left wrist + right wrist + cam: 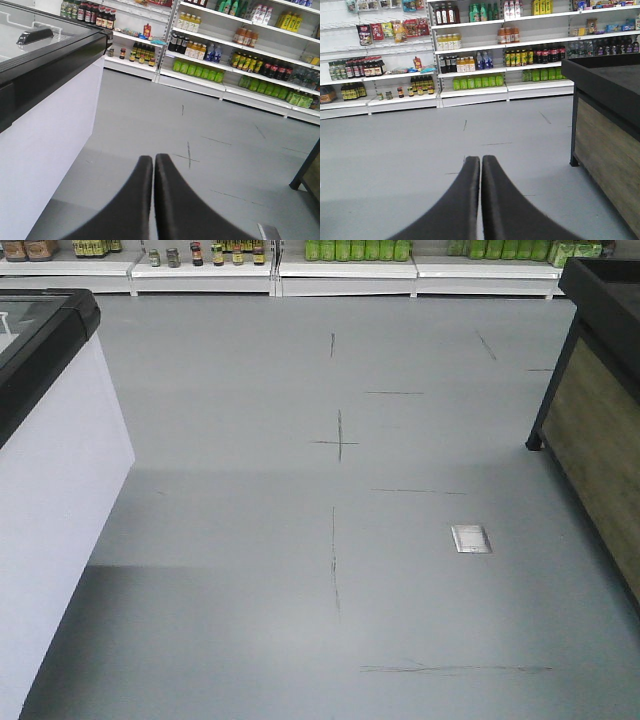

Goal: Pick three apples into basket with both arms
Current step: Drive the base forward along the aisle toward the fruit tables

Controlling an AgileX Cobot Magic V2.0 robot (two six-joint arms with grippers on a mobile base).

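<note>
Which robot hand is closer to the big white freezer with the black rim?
Left. The black-rimmed white freezer stands close beside the left gripper. The right gripper sits by the black-topped wooden counter instead, freezer out of view.

Pale grey floor [250, 390] crossed by thin dark scratch lines. White freezer [60, 500] with black rim. Brown wood-grain counter [600, 450] framed in black. White shelves [470, 93], green bottles [477, 81]. Left gripper [153, 162] and right gripper [480, 164], both matte black.
</note>
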